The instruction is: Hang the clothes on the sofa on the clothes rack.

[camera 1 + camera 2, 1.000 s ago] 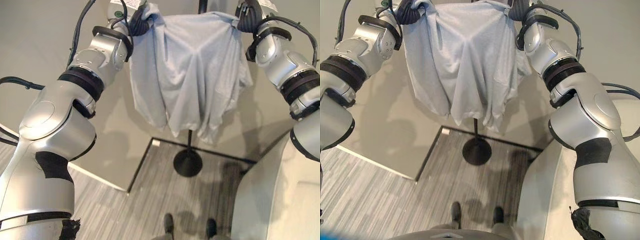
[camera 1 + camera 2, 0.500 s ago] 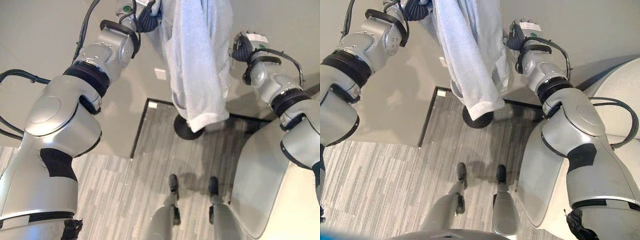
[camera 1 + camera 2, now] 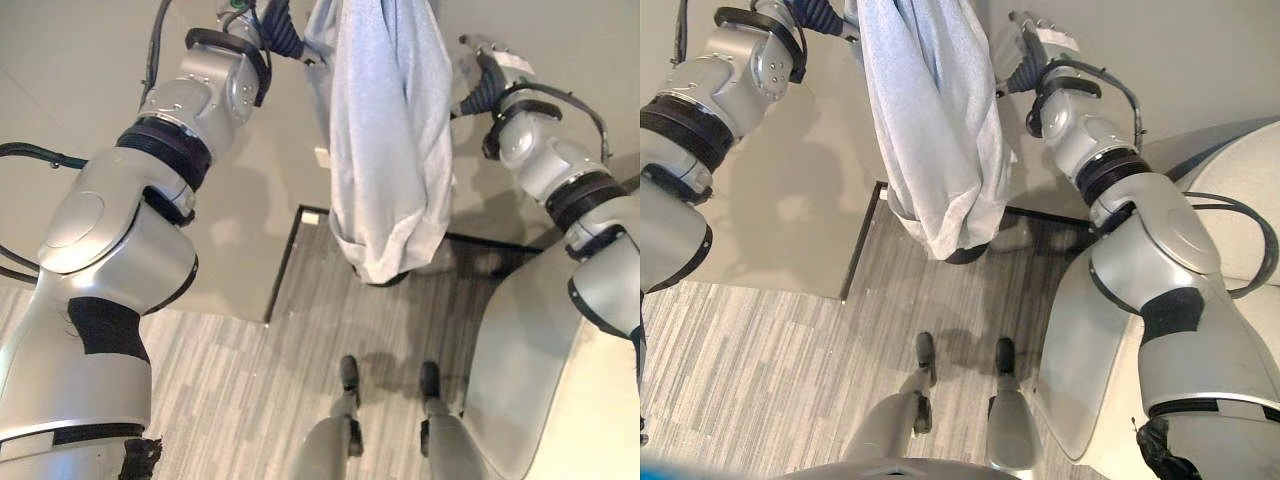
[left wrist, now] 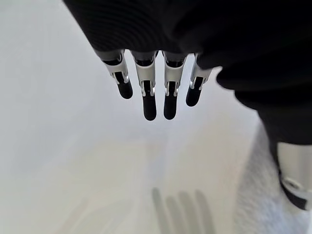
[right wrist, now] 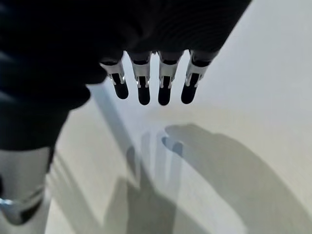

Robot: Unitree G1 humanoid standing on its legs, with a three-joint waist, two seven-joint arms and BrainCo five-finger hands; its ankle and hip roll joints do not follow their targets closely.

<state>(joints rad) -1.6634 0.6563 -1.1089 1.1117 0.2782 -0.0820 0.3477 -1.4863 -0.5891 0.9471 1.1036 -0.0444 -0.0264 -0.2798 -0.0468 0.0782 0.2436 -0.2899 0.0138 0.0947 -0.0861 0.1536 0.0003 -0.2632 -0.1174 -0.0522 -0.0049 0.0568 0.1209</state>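
Note:
A pale blue-grey garment (image 3: 388,150) hangs in a narrow bunch down the pole of the clothes rack, covering most of the rack's black round base (image 3: 965,255). My left hand (image 3: 277,22) is up beside the garment's top left; its fingers (image 4: 148,97) are straight and hold nothing, with a bit of the cloth (image 4: 258,204) at the edge. My right hand (image 3: 478,78) is raised just right of the garment and apart from it, and its fingers (image 5: 144,90) are straight and empty, pointing at the wall.
The light grey sofa (image 3: 1250,190) stands at the right, close to my right arm. A plain wall (image 3: 80,60) is behind the rack, and a dark strip (image 3: 285,260) on the floor runs along its foot.
The garment, spread wide between both hands a second ago, now hangs in a narrow bunch. Both hands have let go; the right one has moved lower. The camera has tilted down.

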